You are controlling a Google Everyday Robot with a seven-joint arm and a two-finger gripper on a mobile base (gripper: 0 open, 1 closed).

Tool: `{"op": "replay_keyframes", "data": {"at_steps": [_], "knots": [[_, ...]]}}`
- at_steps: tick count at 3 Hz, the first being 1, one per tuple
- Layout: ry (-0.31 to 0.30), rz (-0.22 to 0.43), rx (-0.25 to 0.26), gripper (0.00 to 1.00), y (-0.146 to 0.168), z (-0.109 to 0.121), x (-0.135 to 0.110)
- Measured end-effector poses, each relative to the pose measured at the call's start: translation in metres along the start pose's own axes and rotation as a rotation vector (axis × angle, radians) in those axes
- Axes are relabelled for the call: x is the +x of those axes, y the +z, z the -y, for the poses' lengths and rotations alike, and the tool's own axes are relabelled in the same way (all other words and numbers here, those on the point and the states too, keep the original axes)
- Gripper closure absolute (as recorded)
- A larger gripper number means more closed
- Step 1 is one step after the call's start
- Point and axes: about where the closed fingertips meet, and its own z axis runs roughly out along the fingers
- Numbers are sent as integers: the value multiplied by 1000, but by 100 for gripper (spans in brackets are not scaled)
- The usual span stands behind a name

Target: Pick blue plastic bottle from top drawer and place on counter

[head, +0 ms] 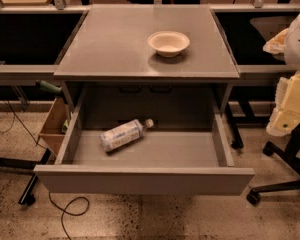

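Camera view looks down on a grey metal desk with its top drawer (140, 180) pulled fully out toward the bottom of the frame. The blue plastic bottle (124, 134) lies on its side on the drawer floor, left of centre and nearer the back. Its white cap points toward the upper right, and it touches neither side wall.

The gripper (289, 106) hangs at the right edge of the frame, outside the drawer's right wall and a little higher in the picture than the bottle. The two are well apart, with the drawer's whole right half between them. It is spread fully open; it shows only as a pale cream, blocky, ribbed shape, partly cut off by the frame edge.

The bottle is clear plastic wrapped in a pale blue-white label with a soft sheen. The drawer is wide and shallow, made of smooth grey sheet metal with a plain flat front panel and straight thin sides.

Above it, the counter (110, 39) is a flat, matte grey rectangle. A round white bowl (168, 43) with a flared rim sits on its right half, casting a small shadow.

At left, a brown cardboard box (52, 126) stands beside the drawer. Thin black cables (65, 211) curl over the speckled floor (190, 219), and a black wheeled chair base (280, 184) shows at lower right.
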Motion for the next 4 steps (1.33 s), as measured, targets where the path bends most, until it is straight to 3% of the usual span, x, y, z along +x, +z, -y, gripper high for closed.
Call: {"op": "replay_keyframes", "data": {"at_steps": [1,2,4], "knots": [[0,0,0,0,0,0,0],[-54,59,-26,0,6,-3,-18],[-323,257,-130,0,66,-11,-112]]}}
